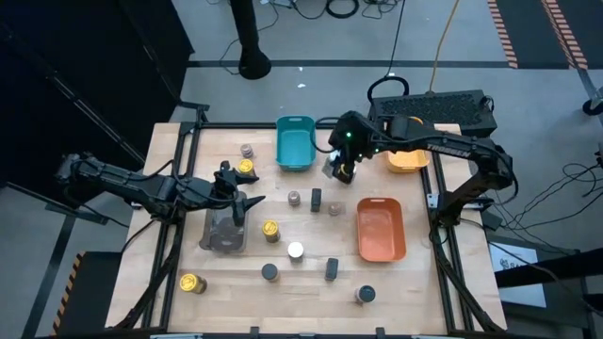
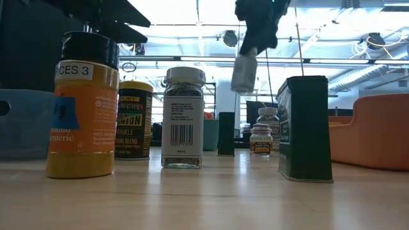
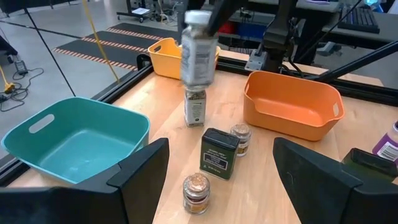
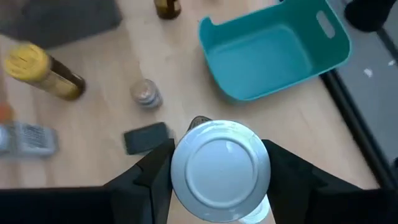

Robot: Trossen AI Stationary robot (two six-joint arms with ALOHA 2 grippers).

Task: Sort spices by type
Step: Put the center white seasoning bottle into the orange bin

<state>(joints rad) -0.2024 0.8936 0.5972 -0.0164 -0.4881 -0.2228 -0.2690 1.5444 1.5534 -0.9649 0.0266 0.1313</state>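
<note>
A clear jar with a white cap point(image 3: 198, 55) hangs in the air, held at its top by the right gripper point(image 3: 214, 14). Directly beneath it, a second clear jar point(image 3: 195, 107) stands upright on the wooden table point(image 3: 283, 205). A dark green tin point(image 3: 219, 154) stands nearer, with a small jar point(image 3: 240, 138) near it and another small jar point(image 3: 196, 193) in front. A teal tray point(image 3: 73, 140), an orange tray point(image 3: 292, 104) and a yellow tray point(image 3: 165, 57) surround them. The left gripper point(image 3: 221, 177) is spread wide, empty.

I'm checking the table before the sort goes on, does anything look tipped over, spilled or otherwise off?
Nothing is spilled or tipped. The only thing off the table is a white-capped jar, gripped by the right gripper in the air beside the teal tray. The other jars stand upright. The left gripper is open over the grey tray.
</note>
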